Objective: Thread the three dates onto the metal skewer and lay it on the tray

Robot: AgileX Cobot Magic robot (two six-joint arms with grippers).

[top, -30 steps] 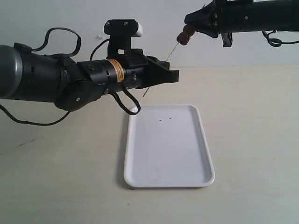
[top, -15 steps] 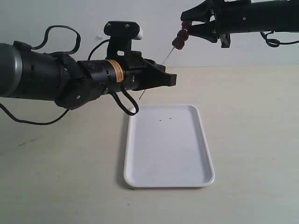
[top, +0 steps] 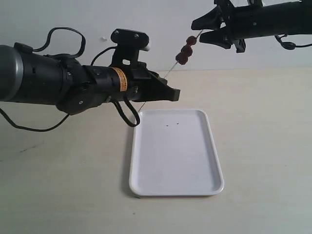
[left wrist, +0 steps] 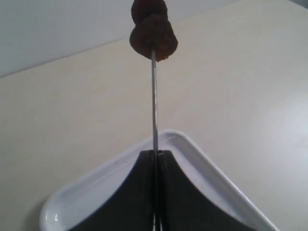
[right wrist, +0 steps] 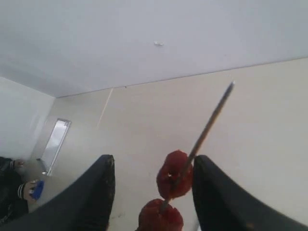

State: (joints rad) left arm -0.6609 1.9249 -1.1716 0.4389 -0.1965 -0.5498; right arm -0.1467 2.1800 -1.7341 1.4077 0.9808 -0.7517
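Soft, even light filled the exterior view and left the pale surface (top: 263, 146) and wall (top: 73, 14) almost washed out. A faint grey shadow hugged the tray (top: 175, 161) edge just below the left gripper (top: 173, 93), and the arm (top: 29, 73) behind it carried a dull sheen. From the left wrist, the dates (left wrist: 153, 36) beyond the gripper's tips looked soft and dark, its fingers (left wrist: 183, 197) were a featureless black, and the tray rim glinted. From the right wrist, the dates between the fingers of the right gripper (right wrist: 153, 159) were blurred and oversaturated red.
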